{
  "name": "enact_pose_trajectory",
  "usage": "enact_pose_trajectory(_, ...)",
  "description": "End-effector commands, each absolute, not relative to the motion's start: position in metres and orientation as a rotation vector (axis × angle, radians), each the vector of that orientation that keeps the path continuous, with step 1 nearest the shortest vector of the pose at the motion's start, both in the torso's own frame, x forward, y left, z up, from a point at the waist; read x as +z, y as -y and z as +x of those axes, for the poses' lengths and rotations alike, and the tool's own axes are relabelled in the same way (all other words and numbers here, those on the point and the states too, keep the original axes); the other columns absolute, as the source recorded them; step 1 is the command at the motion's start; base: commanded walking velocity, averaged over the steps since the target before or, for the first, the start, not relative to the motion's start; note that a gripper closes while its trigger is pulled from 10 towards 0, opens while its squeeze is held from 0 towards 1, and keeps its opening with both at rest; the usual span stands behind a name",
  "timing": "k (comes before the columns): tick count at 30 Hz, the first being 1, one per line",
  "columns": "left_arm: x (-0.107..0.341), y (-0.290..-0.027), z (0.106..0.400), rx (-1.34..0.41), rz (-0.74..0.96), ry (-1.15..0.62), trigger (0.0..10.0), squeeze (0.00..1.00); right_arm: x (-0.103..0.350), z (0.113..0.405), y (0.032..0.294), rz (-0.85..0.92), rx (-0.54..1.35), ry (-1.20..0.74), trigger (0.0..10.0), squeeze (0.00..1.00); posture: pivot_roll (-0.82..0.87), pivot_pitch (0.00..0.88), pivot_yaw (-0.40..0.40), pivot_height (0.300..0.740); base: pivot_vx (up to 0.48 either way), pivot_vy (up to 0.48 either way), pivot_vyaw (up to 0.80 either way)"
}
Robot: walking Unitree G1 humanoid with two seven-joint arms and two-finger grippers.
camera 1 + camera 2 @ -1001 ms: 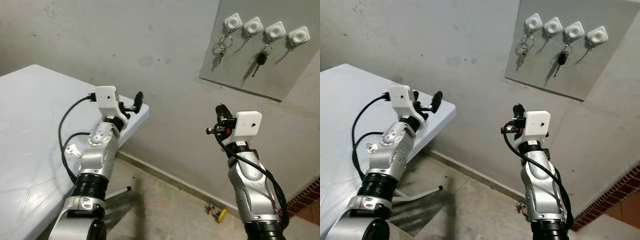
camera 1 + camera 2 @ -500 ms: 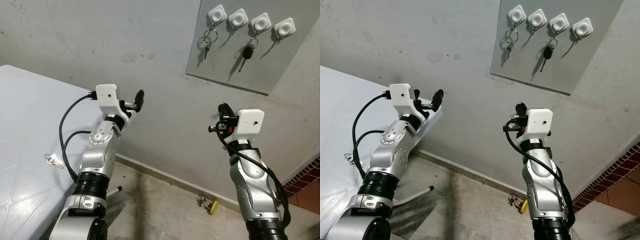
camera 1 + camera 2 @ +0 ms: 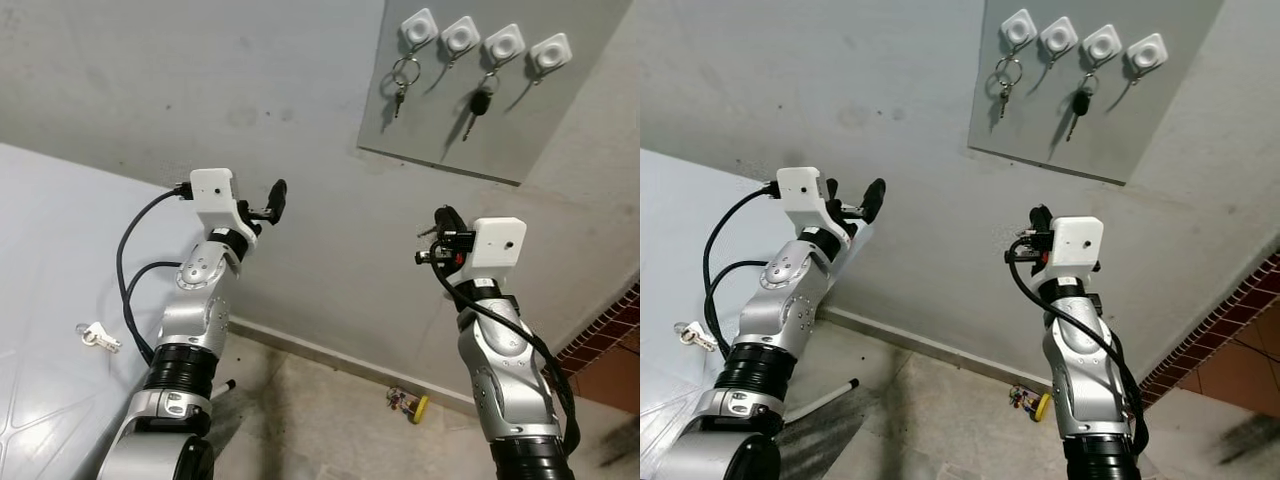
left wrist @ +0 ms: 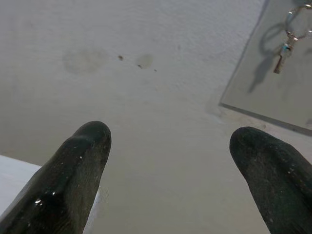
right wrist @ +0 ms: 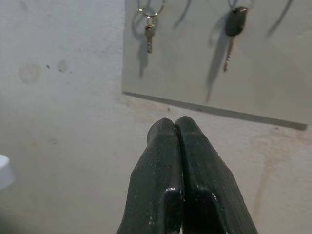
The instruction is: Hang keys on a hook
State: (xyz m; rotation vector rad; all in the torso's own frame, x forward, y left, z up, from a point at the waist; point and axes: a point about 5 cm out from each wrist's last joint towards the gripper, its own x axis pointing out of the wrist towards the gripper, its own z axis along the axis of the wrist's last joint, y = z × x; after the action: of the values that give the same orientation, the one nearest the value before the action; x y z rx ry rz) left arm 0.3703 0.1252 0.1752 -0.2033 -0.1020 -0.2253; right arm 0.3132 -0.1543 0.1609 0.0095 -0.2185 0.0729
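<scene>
My view has swung right — the keys (image 3: 92, 336) now lie on the worktop (image 3: 50, 250). Left pincer (image 4: 175, 161) spread, right pincer (image 5: 179, 146) pressed together, both raised. I'd lower the left squarely over the ring before pinching.

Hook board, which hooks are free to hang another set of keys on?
On the hook board, the second hook and the fourth hook are bare. The first carries a key ring, the third a black-headed key.
</scene>
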Motion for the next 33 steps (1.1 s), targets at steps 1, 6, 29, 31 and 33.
enact_pose_trajectory(1, 0.1776, -0.1247, 0.3706, -0.228, -0.198, 0.101, 10.0, 0.00, 0.1637, 0.3134, 0.1563, 0.004, 0.062, 0.224, 10.0, 0.00, -0.01, 0.000, -0.033, 0.732, 0.000, 0.000, -0.74)
enact_pose_trajectory(6, 0.1763, -0.1243, 0.3699, -0.235, -0.198, 0.094, 10.0, 0.00, 0.1630, 0.3129, 0.1560, 0.004, 0.062, 0.223, 10.0, 0.00, -0.01, 0.000, -0.034, 0.732, 0.000, 0.000, -0.73)
enact_pose_trajectory(29, 0.1764, -0.1221, 0.3670, -0.287, -0.179, 0.087, 10.0, 0.00, 0.1620, 0.3089, 0.1507, 0.023, 0.086, 0.245, 10.0, 0.00, 0.00, 0.000, -0.030, 0.732, 0.075, 0.000, -0.03)
enact_pose_trajectory(31, 0.1763, -0.1223, 0.3668, -0.284, -0.178, 0.087, 10.0, 0.00, 0.1617, 0.3088, 0.1509, 0.022, 0.085, 0.244, 10.0, 0.00, 0.00, 0.000, -0.030, 0.732, 0.000, 0.000, 0.00)
enact_pose_trajectory(33, 0.1763, -0.1221, 0.3665, -0.286, -0.176, 0.088, 10.0, 0.00, 0.1614, 0.3088, 0.1512, 0.023, 0.084, 0.242, 10.0, 0.00, 0.00, 0.000, -0.029, 0.732, 0.000, 0.000, 0.00)
